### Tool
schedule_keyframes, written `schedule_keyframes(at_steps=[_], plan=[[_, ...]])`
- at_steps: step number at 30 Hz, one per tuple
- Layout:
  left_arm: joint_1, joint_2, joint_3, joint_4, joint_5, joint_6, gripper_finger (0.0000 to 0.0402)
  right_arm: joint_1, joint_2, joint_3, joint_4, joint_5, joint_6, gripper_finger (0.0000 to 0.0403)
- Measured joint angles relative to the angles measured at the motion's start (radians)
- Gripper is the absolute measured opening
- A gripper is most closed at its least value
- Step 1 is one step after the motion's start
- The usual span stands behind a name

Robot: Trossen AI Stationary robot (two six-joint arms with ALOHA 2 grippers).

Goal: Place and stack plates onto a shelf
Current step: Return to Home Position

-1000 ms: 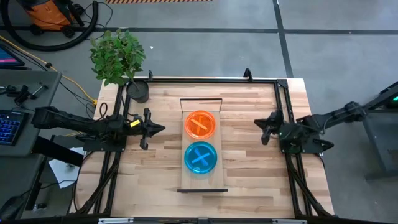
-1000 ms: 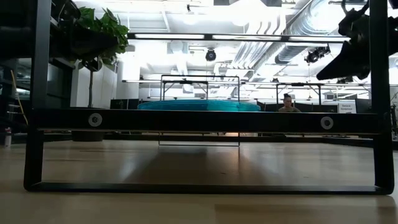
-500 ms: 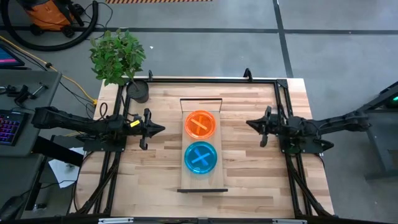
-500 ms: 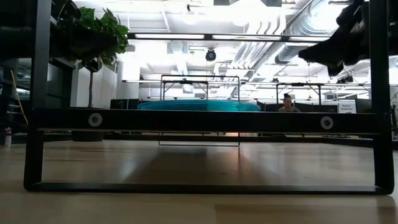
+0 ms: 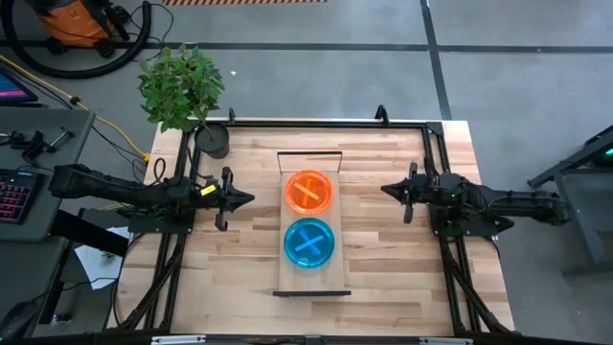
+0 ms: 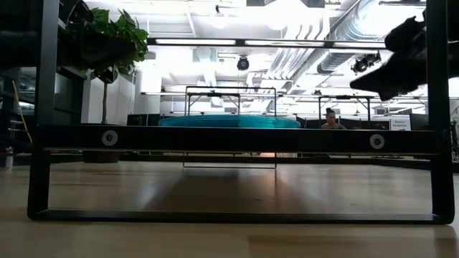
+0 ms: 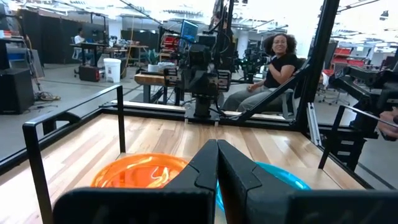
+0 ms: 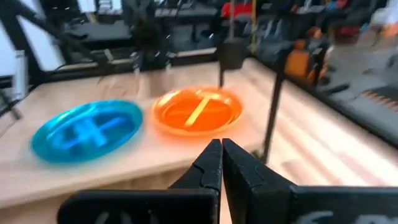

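Orange plates sit in one pile on the shelf, at the end nearer the plant pot, with the blue plates piled just beside them, sorted colour to colour, so the stacking looks finished to me. Both piles lie between the arms: the left hand hangs over the tabletop on one side of the shelf, the right hand on the other, each clear of the plates. Each hand is closed up tight and holding nothing, which reads as parking, not another grasp.
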Motion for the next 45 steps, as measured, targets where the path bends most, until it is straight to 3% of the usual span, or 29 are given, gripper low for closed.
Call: schedule_keyframes(at_steps=[6, 16, 21, 29, 45], plan=[[-0.001, -0.029, 0.001, -0.024, 0.0, 0.0, 0.0, 0.032, -0.058, 0.0, -0.125, -0.029, 0.031, 0.0], [-0.001, -0.127, 0.001, -0.122, 0.001, 0.0, 0.0, 0.098, -0.108, -0.032, -0.032, -0.021, -0.031, 0.0], [-0.001, -0.175, 0.001, -0.271, 0.001, 0.0, 0.0, 0.114, -0.107, -0.032, -0.032, -0.021, -0.045, 0.0], [0.0, -0.307, 0.0, -0.643, 0.001, 0.0, 0.0, 0.114, -0.107, -0.033, -0.032, -0.021, -0.051, 0.0], [0.002, -0.543, 0.0, -0.656, 0.021, 0.0, 0.0, 0.114, -0.106, -0.033, -0.033, -0.04, -0.045, 0.0]])
